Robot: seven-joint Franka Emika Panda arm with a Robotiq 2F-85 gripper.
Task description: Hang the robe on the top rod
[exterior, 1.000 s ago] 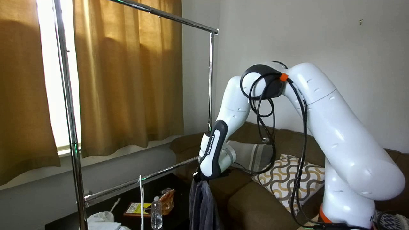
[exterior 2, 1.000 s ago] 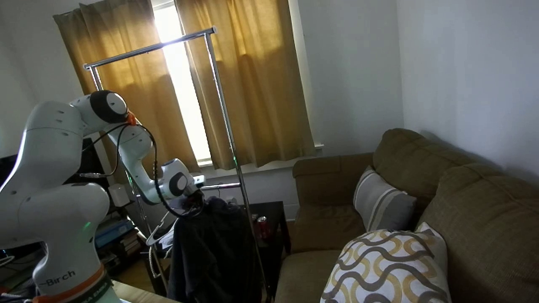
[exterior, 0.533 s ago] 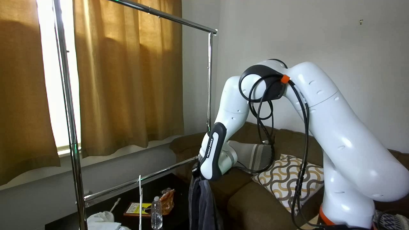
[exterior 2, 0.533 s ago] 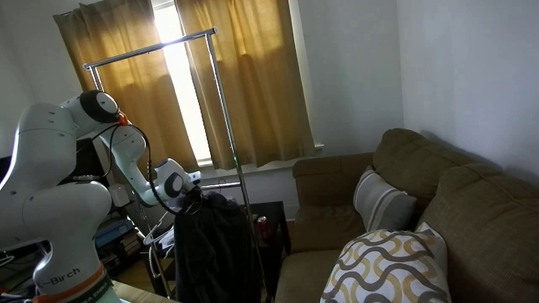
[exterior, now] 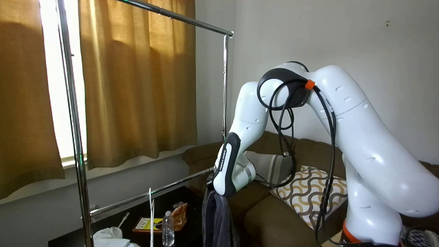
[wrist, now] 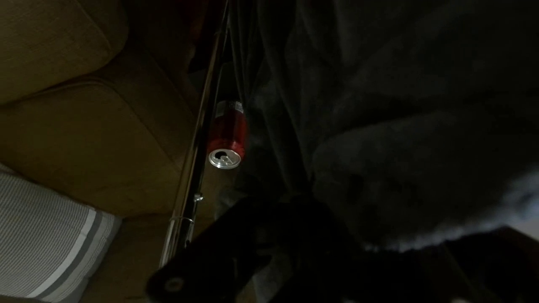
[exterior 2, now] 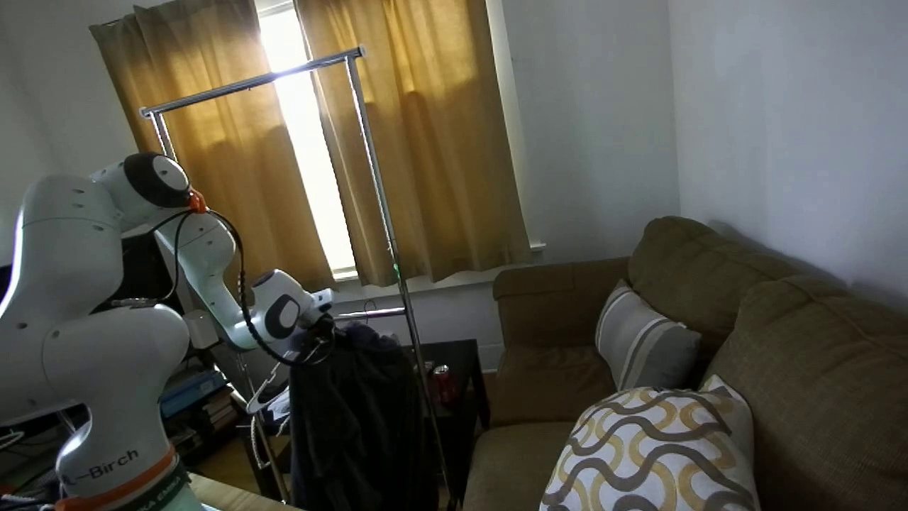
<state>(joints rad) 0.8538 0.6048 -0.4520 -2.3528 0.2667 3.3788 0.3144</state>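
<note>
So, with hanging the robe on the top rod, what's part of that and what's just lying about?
Part of the job:
charcoal robe
silver top rod
gripper

Just lying about:
opened red drink can
clear plastic bottle
grey striped cushion
wavy-patterned cushion

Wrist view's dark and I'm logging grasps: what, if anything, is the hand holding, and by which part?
The hand holds the robe near its top; the exact spot is too dark to tell.
</note>
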